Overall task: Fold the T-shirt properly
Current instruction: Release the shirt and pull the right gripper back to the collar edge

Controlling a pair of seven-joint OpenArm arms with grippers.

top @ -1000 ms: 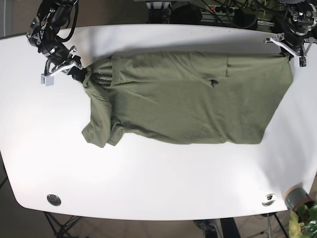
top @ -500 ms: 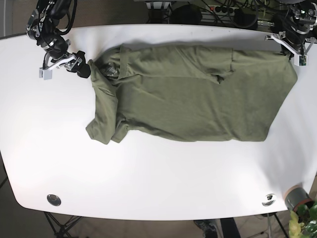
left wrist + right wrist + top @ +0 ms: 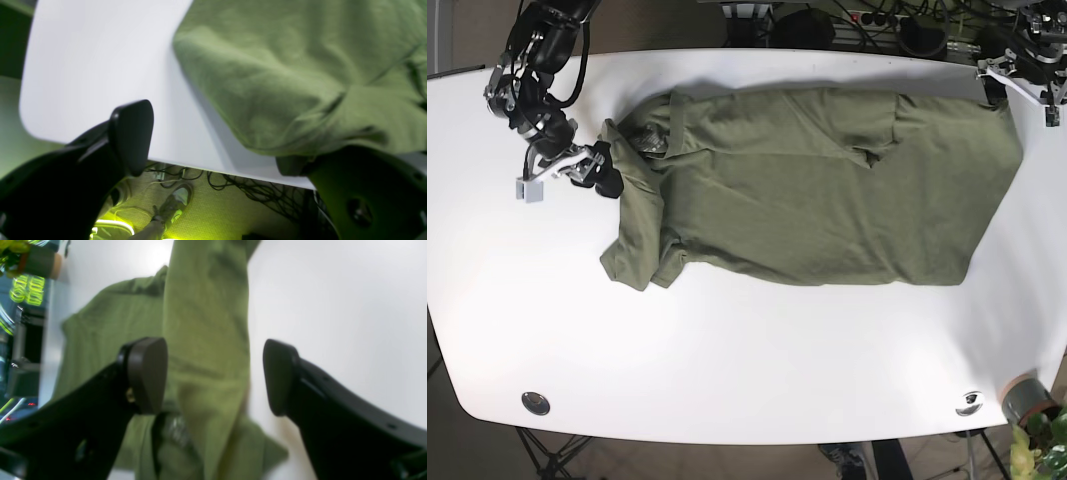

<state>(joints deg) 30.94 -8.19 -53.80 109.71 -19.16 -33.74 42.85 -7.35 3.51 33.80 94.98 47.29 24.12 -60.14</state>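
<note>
The white desk [image 3: 747, 370] had rounded corners, with cables on the floor beyond its far edge. An olive T-shirt [image 3: 827, 190] lay spread across its far half, a sleeve bunched at the base view's left; the near half was bare. The right gripper [image 3: 213, 376] stood open, its jaws either side of a fabric fold. The left gripper [image 3: 213, 146] was also open at the shirt's far corner, one finger partly hidden under cloth.

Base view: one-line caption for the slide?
Olive T-shirt lies partly folded on the white table, the open right hand at its collar end and the left hand at its far corner.
</note>
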